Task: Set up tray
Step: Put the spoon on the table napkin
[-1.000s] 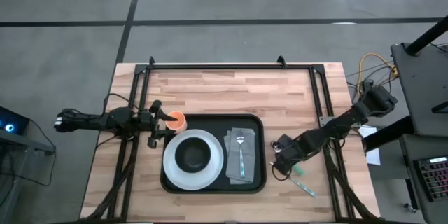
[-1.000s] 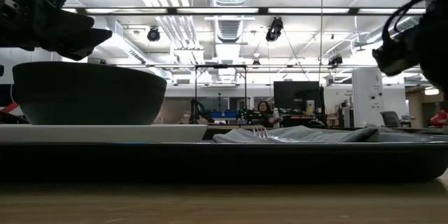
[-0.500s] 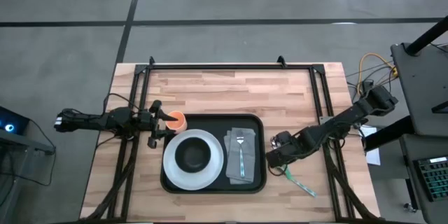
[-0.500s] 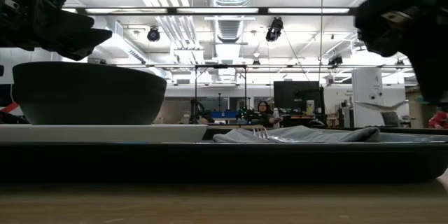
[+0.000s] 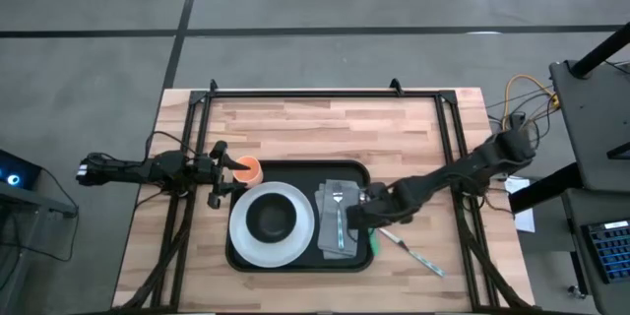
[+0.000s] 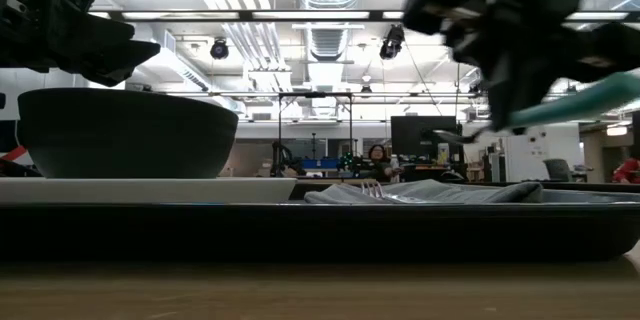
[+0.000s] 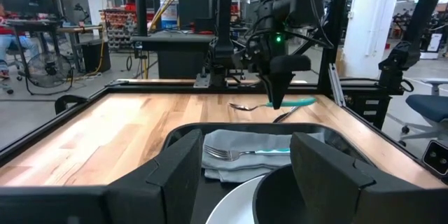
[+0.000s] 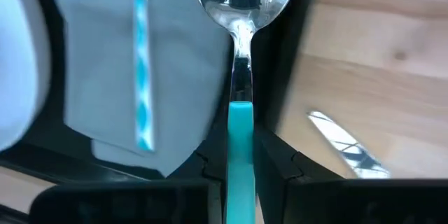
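Spoon [image 8: 241, 77] pinched by its teal handle in the right claw [image 5: 366, 213], bowl end leading; held level and clear of everything below, judged so it can be lowered flat rather than dropped; in the left wrist view it hangs above the tray's far rim, touching nothing.

Tray [image 5: 295, 262] lies directly under and ahead of that claw, on the counter [image 5: 315, 128]; claw sits over the tray's right rim, by the napkin's [image 5: 328, 231] outer edge.

Napkin spread flat in the tray's right part, fork [image 5: 338, 219] lying along it; free strip of cloth beside the fork, on the claw's side; likely the spoon's place, parallel to the fork.

Plate [image 5: 271, 223] with dark bowl [image 5: 270, 219] on it fills the tray's left part, well beyond the napkin from this claw; out of the spoon's way.

One more utensil [image 5: 413, 253] with a teal handle on the bare counter behind the claw, outside the tray; not yet brought in.

Left claw [image 5: 234, 170] half open by the orange cup [image 5: 247, 169] at the tray's far-left corner, fingers reaching to its near edge; whether they touch it cannot be told; reads as waiting while the right arm works.

Judgement: setting nearly complete; risk is the spoon landing across the rim instead of on cloth.
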Tool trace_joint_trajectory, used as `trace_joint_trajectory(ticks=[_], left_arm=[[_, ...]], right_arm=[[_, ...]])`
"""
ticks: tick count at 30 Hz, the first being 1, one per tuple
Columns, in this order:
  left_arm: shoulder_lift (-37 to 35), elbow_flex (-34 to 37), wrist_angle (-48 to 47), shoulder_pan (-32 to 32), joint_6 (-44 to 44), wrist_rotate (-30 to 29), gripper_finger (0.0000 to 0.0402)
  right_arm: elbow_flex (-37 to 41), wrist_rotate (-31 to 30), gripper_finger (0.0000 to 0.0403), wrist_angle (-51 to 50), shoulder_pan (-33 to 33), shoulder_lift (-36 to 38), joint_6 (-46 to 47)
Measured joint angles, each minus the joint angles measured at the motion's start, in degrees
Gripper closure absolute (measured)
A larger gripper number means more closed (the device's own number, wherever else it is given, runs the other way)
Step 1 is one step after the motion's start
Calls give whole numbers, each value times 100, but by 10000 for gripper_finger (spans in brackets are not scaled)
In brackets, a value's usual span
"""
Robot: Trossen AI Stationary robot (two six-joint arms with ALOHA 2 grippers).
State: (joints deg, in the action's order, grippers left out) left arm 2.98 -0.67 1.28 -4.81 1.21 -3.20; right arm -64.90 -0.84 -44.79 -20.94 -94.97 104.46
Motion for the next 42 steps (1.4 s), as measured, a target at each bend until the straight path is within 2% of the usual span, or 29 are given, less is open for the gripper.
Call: trace_joint_trajectory(ticks=[11, 21, 26, 35, 42], left_arm=[[0, 0, 0, 1, 0, 2, 204], [0, 2, 0, 1, 0, 1, 204], [0, 0, 0, 2, 0, 1, 204], [0, 2, 0, 1, -2, -1, 204], [0, 0, 0, 1, 0, -1, 204]], right_arm=[[-1127, 69, 374, 16, 600, -1127, -561], [-1751, -67, 374, 209, 675, -1886, -610], [-1944, -76, 374, 218, 694, -2029, -692], [-1902, -507, 374, 861, 694, -2062, -519], [-1896, -734, 374, 937, 671, -2066, -436]])
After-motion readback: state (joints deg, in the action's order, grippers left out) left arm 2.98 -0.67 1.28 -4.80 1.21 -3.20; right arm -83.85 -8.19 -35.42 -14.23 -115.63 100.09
